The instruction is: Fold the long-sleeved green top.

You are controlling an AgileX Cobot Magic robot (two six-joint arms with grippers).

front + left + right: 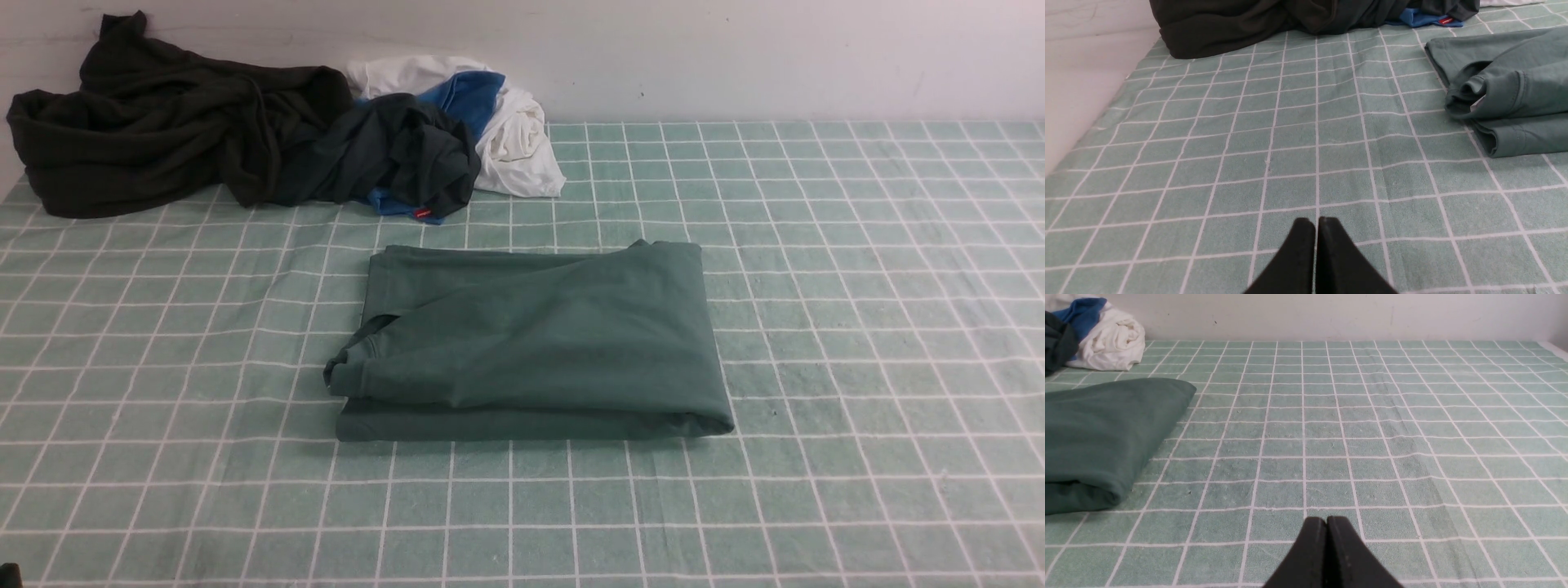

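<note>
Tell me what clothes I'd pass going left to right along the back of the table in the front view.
Black garment → charcoal garment with red tag → white garment. The blue cloth overlaps both of the last two, so I leave it out.

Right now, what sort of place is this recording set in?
Probably a laundry-folding test bench: a checked green tablecloth against a plain white wall, one folded green long-sleeved top, and a heap of unfolded clothes.
</note>
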